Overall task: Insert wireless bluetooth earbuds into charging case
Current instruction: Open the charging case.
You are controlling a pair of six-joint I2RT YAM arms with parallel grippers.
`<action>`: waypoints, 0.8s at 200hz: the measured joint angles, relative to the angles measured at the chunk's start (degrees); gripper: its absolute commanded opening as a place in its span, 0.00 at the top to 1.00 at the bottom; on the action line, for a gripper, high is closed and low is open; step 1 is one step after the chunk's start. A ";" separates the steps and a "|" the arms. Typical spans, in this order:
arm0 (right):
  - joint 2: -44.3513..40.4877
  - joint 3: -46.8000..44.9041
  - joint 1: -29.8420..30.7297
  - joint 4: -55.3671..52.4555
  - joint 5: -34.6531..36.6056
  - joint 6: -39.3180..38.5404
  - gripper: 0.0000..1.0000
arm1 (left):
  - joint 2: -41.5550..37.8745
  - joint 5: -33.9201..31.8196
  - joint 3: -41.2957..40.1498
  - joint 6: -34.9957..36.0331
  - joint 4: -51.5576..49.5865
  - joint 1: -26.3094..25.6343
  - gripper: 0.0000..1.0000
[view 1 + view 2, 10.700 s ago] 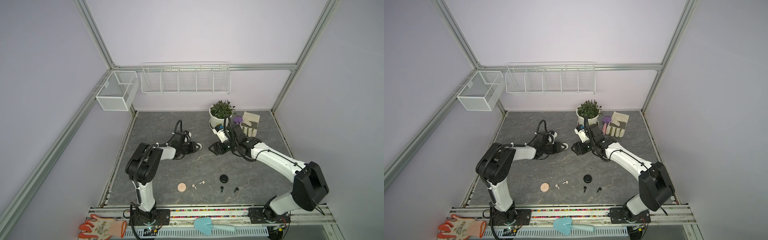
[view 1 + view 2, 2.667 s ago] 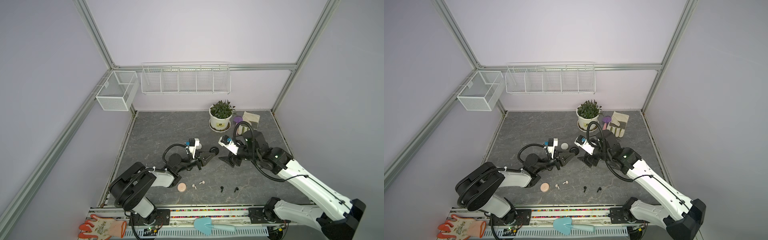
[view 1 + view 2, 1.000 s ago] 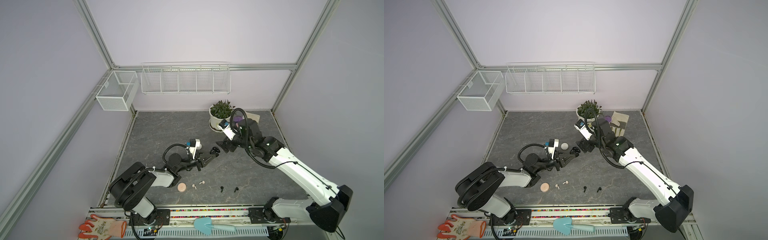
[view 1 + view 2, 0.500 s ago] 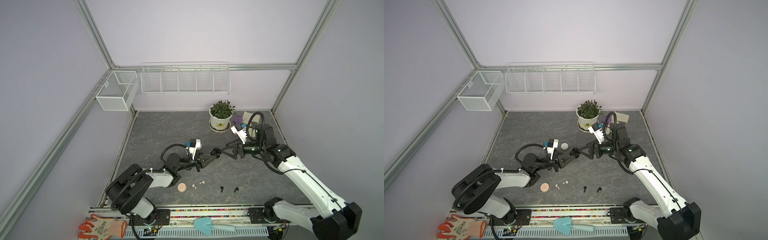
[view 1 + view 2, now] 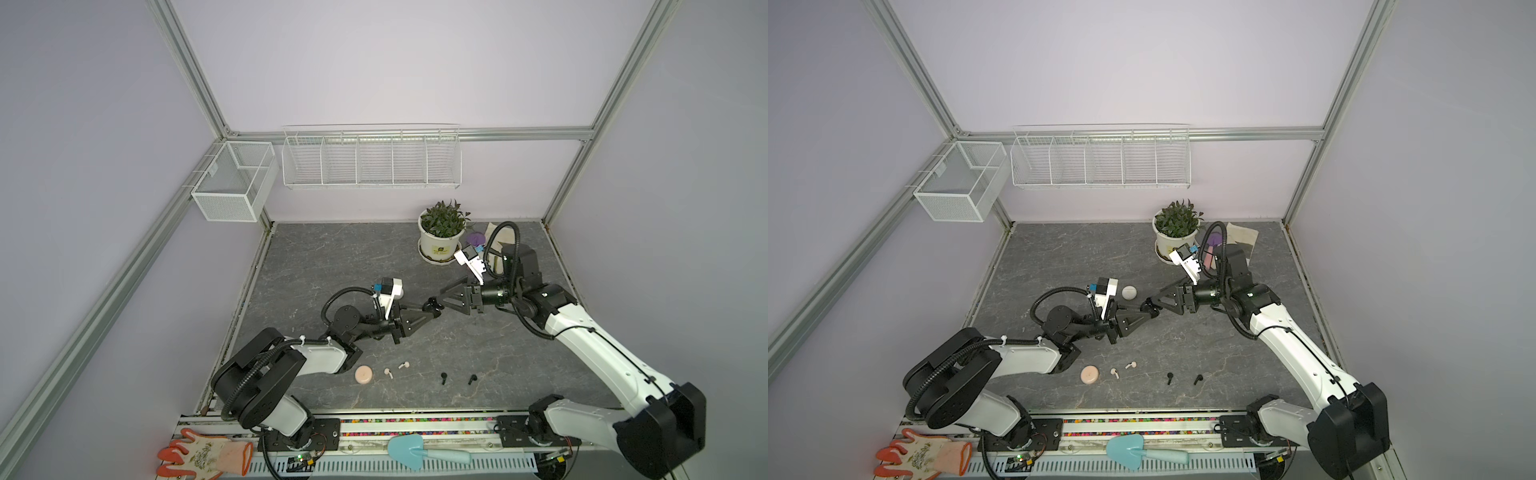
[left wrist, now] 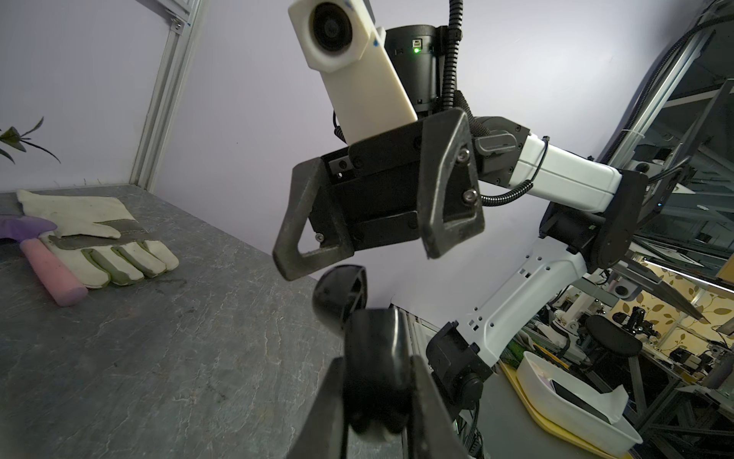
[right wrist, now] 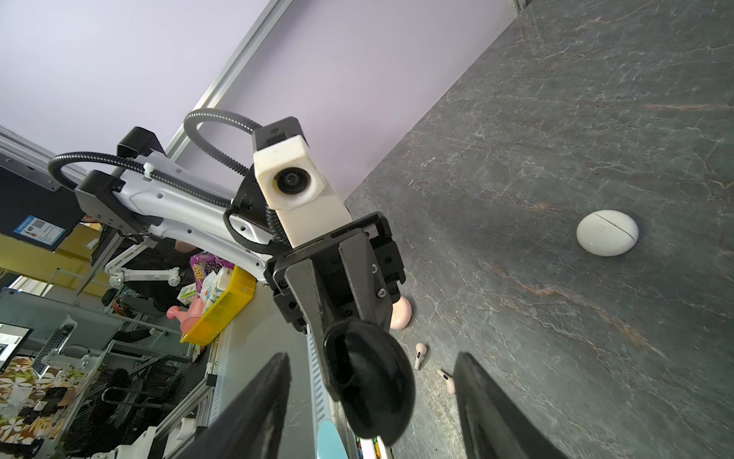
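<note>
Grey stone-look tabletop [image 5: 332,257] with potted plant [image 5: 442,232], glove [image 6: 91,234], white case [image 5: 1129,291], pink case [image 5: 363,374], pink earbuds [image 5: 388,372], black earbuds [image 5: 443,377].

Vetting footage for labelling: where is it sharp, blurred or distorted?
Both top views: even light, sharp, frame posts straight. Left wrist view: black case near the lens is soft, glove crisp. Right wrist view: right gripper's fingers blurred, white case sharp.

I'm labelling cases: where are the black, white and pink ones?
black case [image 7: 369,381]: right wrist view, middle of shell.
white case [image 7: 607,232]: right wrist view, centre near seam.
pink case [image 5: 1089,374]: a top view, centre of top.
</note>
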 measured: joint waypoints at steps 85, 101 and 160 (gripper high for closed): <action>2.10 -1.16 0.00 2.19 -2.58 0.00 0.49 | -0.31 0.35 0.00 -0.24 0.00 0.00 1.00; 2.27 -1.40 0.00 2.49 -2.84 0.00 0.50 | -0.35 0.35 0.00 -0.28 0.00 0.00 1.00; 2.64 -1.81 0.02 3.48 -3.58 0.00 0.53 | -0.35 0.35 0.39 -0.44 0.00 0.00 1.00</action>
